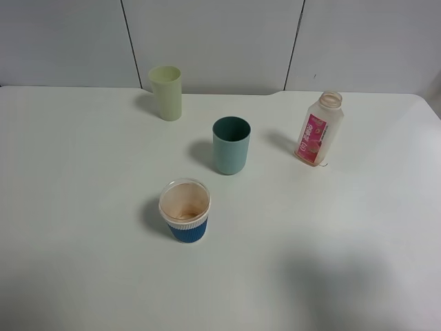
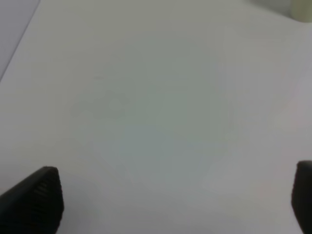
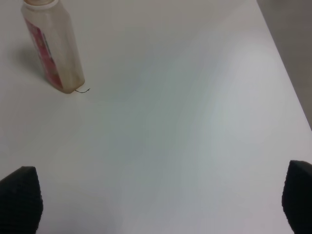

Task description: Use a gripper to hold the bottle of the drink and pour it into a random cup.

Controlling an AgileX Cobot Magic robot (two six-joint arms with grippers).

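Observation:
The bottle of the drink [image 1: 319, 129] stands upright and uncapped at the back right of the white table [image 1: 83, 207], with its pink-red label facing front. The teal-green cup [image 1: 231, 145] stands upright near the middle, to the left of the bottle. No arm shows in the exterior high view. My right gripper [image 3: 158, 202] is open and empty, fingers wide apart over bare table, and the bottle [image 3: 53, 46] stands well ahead of it. My left gripper [image 2: 168, 204] is open and empty over bare table.
A taller pale yellow-green cup [image 1: 166, 92] stands at the back left; its edge shows in the left wrist view [image 2: 302, 9]. A blue-sleeved paper cup [image 1: 185, 210] stands in front of the teal cup. A grey panelled wall [image 1: 213, 41] rises behind the table.

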